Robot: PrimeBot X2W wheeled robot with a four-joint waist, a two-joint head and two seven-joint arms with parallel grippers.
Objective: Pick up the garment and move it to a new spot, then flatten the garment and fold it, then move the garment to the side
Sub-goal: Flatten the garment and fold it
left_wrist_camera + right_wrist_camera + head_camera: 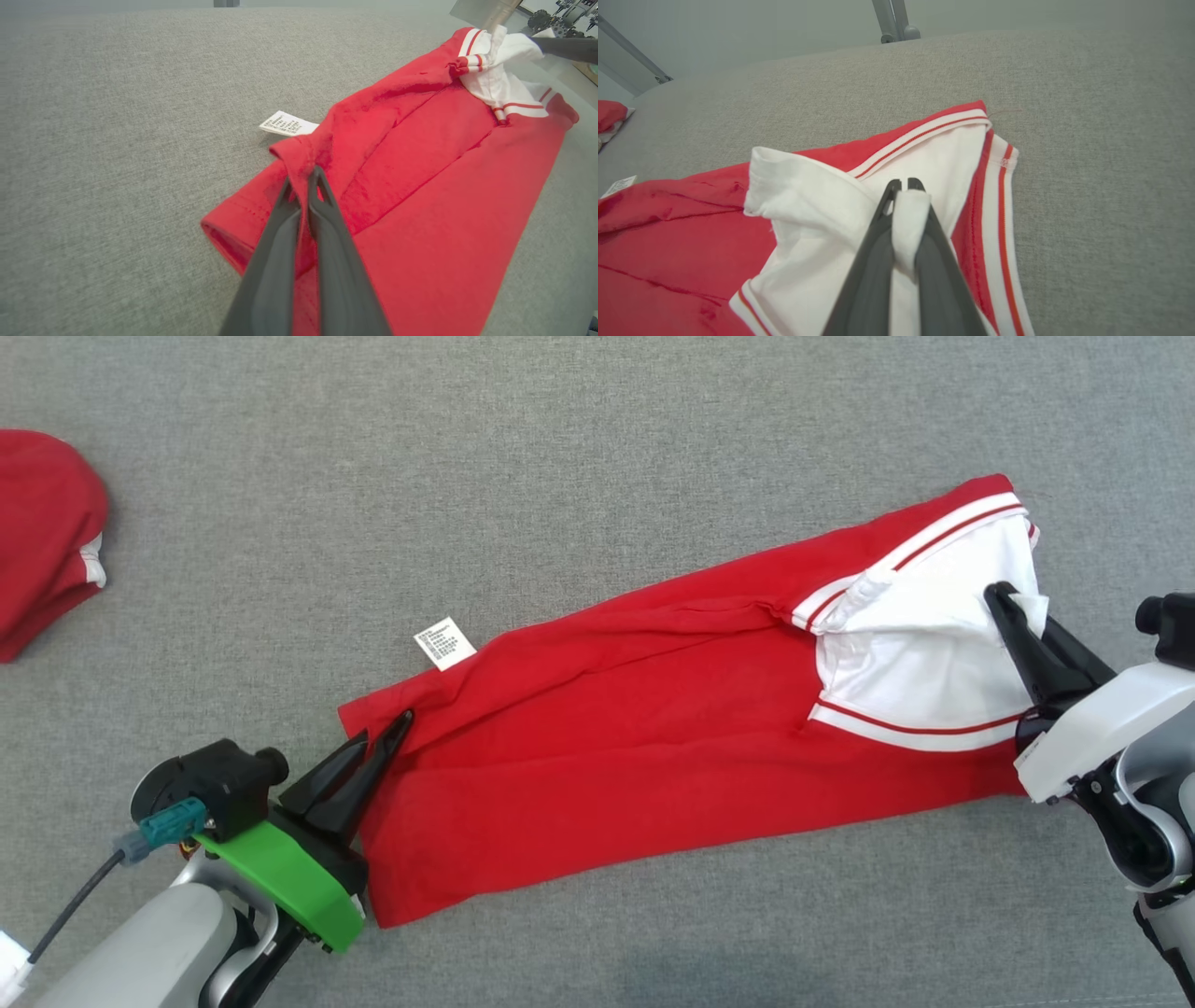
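Stretching between the 2 grippers, the long red fabric garment point(635, 728) with a white, striped collar lies flat on the grey woven surface point(560, 448). The left gripper point(387, 723) is pinched tight on its creased red hem corner. The right gripper point(999, 593) is clamped on a bunched white collar fold. A small white rectangular label point(445, 642) lies just beyond the left fingertips.

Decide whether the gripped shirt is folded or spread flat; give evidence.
Folded: the shirt lies as a narrow strip, one side doubled over lengthwise.
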